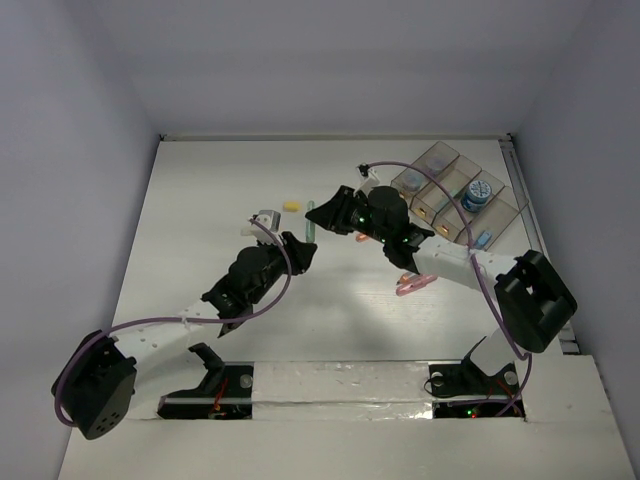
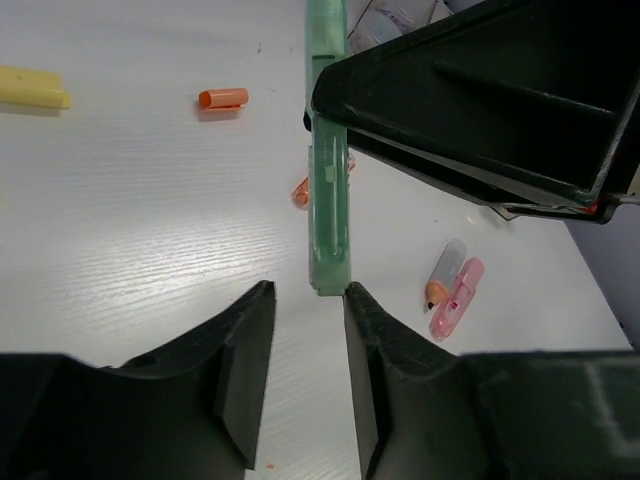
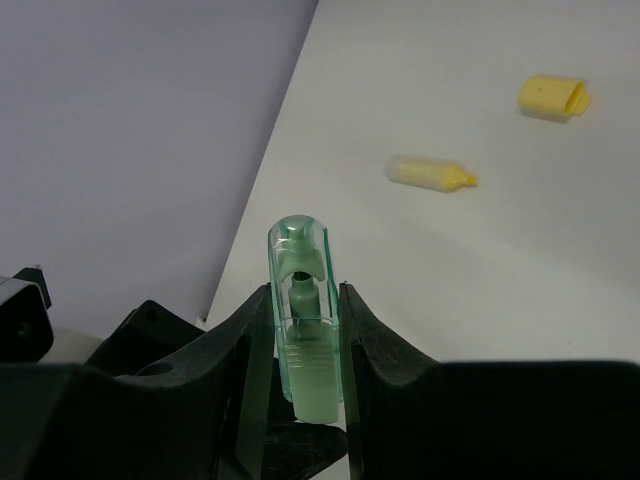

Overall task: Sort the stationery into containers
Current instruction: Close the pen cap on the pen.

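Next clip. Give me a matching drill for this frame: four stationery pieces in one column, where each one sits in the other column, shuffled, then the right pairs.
Things:
1. green highlighter
2. orange cap
3. pink highlighter
4. blue roll

Places:
A. inside a compartment of the containers
B. lying on the table right beside a clear orange-tipped stub
C. clamped in the right gripper
D. lying by itself on the table

Pairs: 1-C; 2-D; 3-B; 4-A
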{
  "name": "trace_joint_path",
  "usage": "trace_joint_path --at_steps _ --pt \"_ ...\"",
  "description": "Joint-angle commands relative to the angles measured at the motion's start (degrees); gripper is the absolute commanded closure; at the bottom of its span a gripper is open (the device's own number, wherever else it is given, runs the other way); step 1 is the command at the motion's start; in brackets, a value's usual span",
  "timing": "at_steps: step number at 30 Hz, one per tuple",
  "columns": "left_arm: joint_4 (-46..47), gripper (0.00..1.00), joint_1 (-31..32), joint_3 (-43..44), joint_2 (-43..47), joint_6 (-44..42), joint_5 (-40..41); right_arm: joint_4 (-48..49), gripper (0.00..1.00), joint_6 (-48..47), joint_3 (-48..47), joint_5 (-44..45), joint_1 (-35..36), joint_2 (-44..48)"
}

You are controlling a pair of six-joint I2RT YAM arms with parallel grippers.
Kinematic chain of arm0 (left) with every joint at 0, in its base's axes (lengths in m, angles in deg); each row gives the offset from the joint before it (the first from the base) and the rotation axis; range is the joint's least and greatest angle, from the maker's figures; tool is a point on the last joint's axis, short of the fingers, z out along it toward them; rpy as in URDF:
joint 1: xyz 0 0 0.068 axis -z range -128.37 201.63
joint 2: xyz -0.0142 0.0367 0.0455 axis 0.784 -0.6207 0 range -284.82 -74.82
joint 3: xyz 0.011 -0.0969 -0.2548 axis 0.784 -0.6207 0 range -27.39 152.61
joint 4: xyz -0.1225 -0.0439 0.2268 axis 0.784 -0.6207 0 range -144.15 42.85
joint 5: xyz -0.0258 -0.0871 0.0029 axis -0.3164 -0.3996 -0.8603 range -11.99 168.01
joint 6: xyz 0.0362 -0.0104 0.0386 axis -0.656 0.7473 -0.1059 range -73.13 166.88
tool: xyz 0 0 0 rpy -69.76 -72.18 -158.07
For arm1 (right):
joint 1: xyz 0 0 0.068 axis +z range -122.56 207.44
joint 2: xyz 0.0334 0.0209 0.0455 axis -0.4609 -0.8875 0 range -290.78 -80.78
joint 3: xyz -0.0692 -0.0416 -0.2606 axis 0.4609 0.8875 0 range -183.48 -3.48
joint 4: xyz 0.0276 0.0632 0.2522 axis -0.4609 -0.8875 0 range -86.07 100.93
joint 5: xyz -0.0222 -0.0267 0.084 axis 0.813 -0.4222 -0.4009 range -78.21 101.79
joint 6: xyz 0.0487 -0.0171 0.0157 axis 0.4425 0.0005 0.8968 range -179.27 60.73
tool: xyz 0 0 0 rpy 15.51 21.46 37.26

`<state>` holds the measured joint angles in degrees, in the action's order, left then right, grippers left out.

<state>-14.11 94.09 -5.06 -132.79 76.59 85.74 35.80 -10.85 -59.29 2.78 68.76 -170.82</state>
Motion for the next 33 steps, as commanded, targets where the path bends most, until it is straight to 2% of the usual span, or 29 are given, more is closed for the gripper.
trace_joint_path --at_steps 1,8,19,33 --pt "5.02 0.71 0.43 2.19 -0.12 -0.89 -0.52 3.79 0.95 0.27 0.09 -0.12 0.60 -0.05" --pt "5.37 0.86 0.96 2.63 -0.91 -1.24 0.18 3.97 0.95 0.44 0.18 -0.13 1.13 -0.40" --pt "7.22 1.00 0.96 2.02 -0.03 -0.98 2.55 4.14 0.95 0.53 1.49 0.66 2.97 -0.93" --pt "6.25 1.00 1.49 4.48 2.60 -2.12 7.30 -1.92 0.94 -6.23 2.99 17.45 12.20 0.13"
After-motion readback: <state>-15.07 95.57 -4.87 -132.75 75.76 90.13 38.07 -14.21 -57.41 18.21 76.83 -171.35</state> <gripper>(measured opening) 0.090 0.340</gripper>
